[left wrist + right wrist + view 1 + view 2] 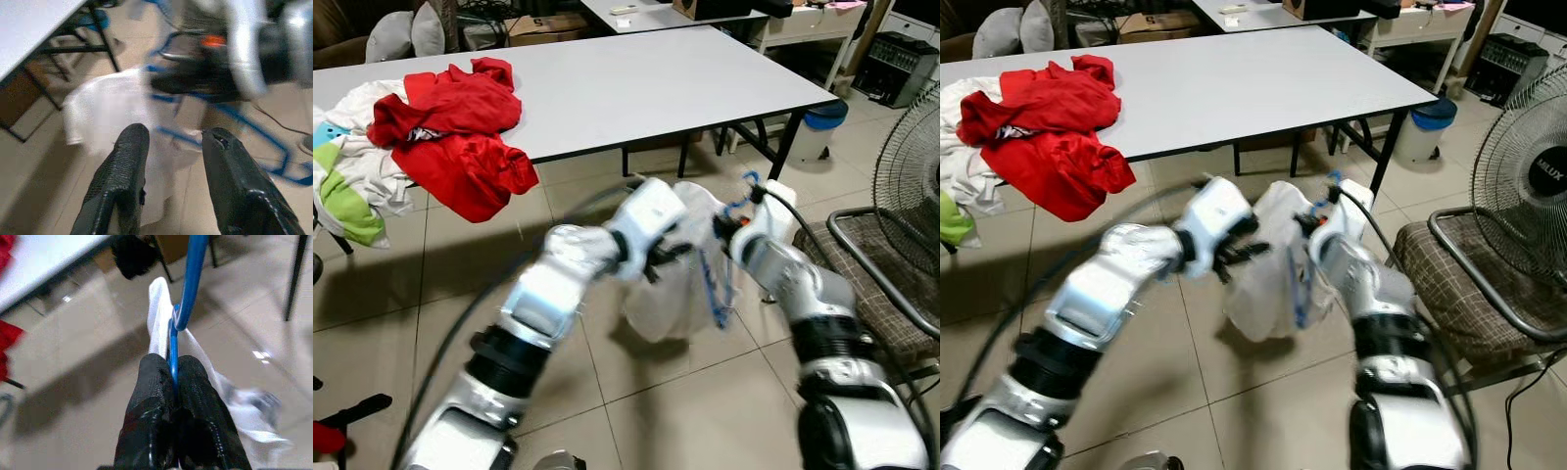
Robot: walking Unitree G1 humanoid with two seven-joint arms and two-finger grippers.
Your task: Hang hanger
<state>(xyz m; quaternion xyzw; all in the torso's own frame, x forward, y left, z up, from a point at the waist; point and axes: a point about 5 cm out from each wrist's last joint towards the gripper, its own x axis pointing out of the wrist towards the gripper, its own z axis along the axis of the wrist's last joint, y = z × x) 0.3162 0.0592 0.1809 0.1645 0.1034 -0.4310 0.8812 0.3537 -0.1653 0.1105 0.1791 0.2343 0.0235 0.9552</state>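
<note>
Right gripper [172,377] clamped tight on blue hanger [188,293], white garment [1263,259] draped off it; left gripper [171,142] spread wide just beside.

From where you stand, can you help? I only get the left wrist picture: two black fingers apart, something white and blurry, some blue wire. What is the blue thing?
Observer: A blue hanger. The right gripper is shut on its wire.
Operator: And the white stuff?
Observer: A white garment draped on that hanger, held up over the tiled floor between both arms.
Operator: Is my left gripper holding it?
Observer: The head views are blurred there; I cannot tell whether it touches the cloth.
Operator: Anything else nearby?
Observer: A pile of red clothes on the white table's left end.
</note>
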